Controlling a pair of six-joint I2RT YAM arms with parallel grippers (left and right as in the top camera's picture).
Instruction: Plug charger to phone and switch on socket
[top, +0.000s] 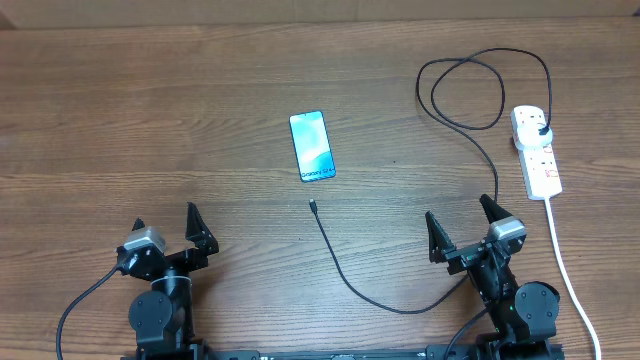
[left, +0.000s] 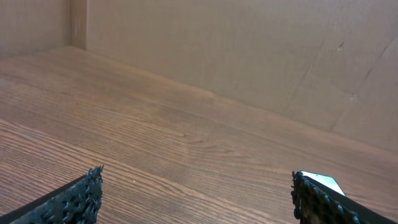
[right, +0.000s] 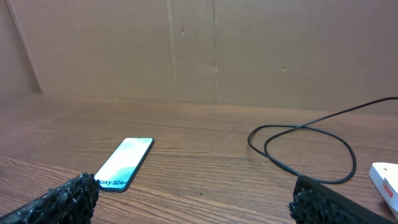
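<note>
The phone (top: 312, 146) lies flat mid-table, screen lit; it also shows in the right wrist view (right: 124, 163), and a corner of it shows in the left wrist view (left: 324, 182). The charger cable (top: 360, 281) runs from its small connector (top: 313, 207) just below the phone, curves toward the right arm, then loops (top: 470, 92) up to its black plug (top: 541, 127) seated in the socket (top: 537, 150), a white strip at the right. The loop shows in the right wrist view (right: 298, 149). My left gripper (top: 166, 232) and right gripper (top: 462, 229) are open and empty near the front edge.
The socket's thick white cord (top: 570, 275) runs down the right side past my right arm. A cardboard wall (right: 249, 50) stands behind the wooden table (top: 150, 120). An end of the socket shows in the right wrist view (right: 387, 180).
</note>
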